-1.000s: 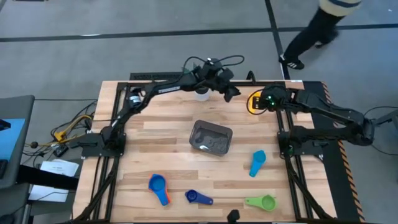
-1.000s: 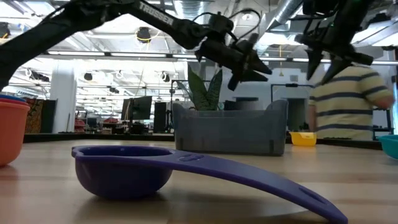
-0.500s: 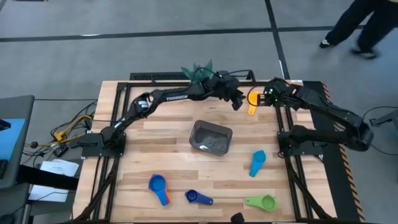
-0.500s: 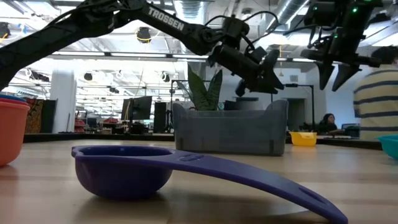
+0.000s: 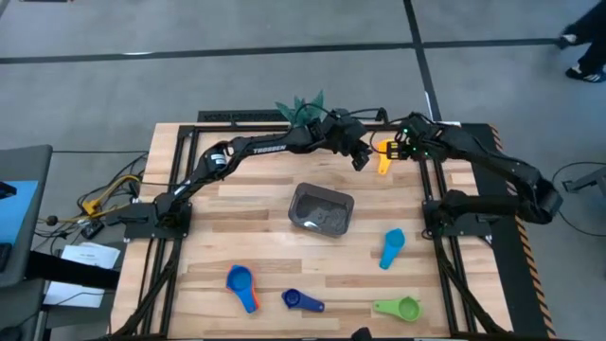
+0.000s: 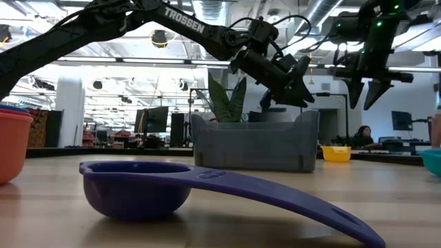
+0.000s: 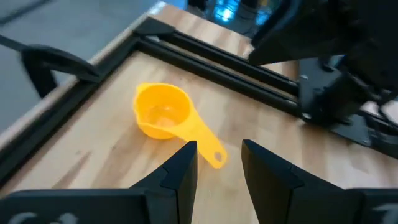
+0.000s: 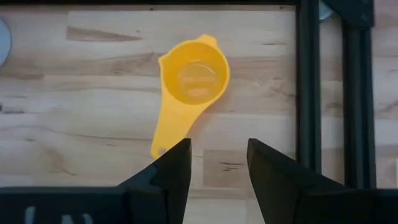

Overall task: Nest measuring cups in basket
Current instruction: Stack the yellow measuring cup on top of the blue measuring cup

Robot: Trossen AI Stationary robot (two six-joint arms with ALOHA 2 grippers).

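Observation:
The yellow measuring cup rests upright on its bowl at the table's far right, handle pointing to the near side. My left gripper hangs open just left of it, fingers aimed at the handle end. My right gripper hangs open above its right side. The dark grey basket stands at mid-table. Light blue, green, dark blue and blue-on-orange cups lie along the near part.
A green plant stands at the far edge behind the left arm. Black frame rails run just right of the yellow cup. An orange cup stands close to the low camera. A person's feet show on the floor beyond.
My left gripper has swung toward the table's right edge and a little down, off the plant and up to the yellow cup, and is still moving slowly. My right gripper has sunk a little and turned above the yellow cup. A person has walked off across the floor behind.

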